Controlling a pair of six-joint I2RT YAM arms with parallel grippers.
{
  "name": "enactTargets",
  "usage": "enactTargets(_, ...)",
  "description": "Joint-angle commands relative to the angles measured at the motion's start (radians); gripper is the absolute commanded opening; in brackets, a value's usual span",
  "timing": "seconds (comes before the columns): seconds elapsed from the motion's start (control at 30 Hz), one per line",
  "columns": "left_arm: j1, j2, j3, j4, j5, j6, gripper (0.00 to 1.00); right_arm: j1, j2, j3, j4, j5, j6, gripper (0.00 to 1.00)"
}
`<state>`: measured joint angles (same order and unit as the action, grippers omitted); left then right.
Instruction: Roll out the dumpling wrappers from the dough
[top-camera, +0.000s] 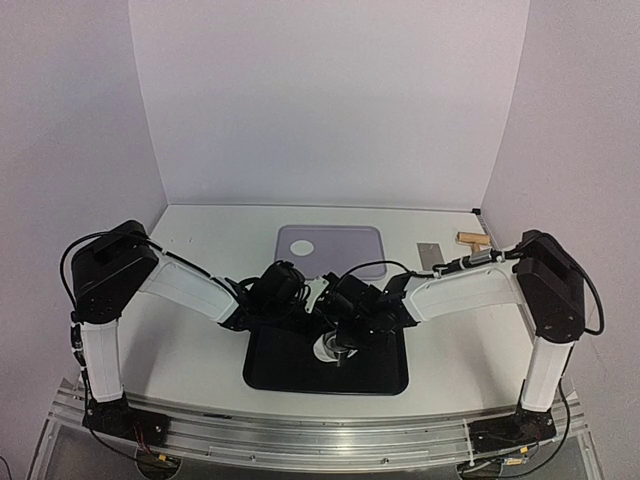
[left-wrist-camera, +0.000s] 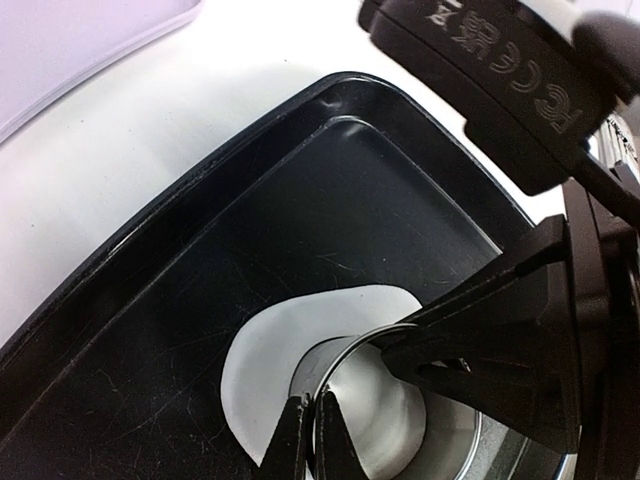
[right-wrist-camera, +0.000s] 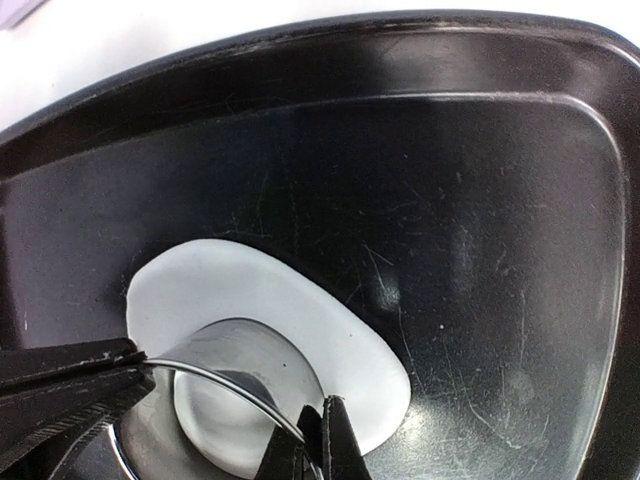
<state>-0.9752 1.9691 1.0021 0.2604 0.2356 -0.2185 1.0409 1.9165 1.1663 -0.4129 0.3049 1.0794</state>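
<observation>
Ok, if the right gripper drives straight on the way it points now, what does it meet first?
The right gripper, shut on the rim of the metal ring, would probably press into the dough just past its tips, then the black tray; depth is hard to judge.

White table (top-camera: 190, 350), matte, walled by white panels on 3 sides. 4 items lie directly on it. Black tray (top-camera: 280, 368): near centre, rectangular with rounded corners and a raised rim, scuffed floor, just ahead of the metal rail that runs along the near edge. Lavender tray (top-camera: 350, 245): far centre, flat, rounded corners, just behind the black tray, the 2 apart or barely touching, can't tell. Small grey metal plate (top-camera: 429, 256): right of the lavender tray, flat. Wooden piece (top-camera: 472, 238): far right, close to the right wall, just beyond the metal plate.
</observation>
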Motion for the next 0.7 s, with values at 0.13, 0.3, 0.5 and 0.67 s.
enactTargets(0.13,-0.063,0.078,-0.152,-0.335,-0.043,0.03,0.0,-0.008,0.109,-0.037,-0.152,0.09,0.038,0.0)
enactTargets(0.3,-0.107,0.075,-0.166,-0.316,-0.079,0.019,0.0,-0.077,0.071,-0.053,-0.151,0.135,-0.022,0.0)
enactTargets(0.5,0.009,0.138,-0.113,-0.306,-0.048,0.045,0.0,0.022,0.067,-0.158,-0.145,0.042,0.151,0.0)
enactTargets(0.67,0.036,0.146,-0.113,-0.33,-0.026,0.036,0.0,0.051,0.116,-0.085,-0.136,0.006,0.133,0.0)
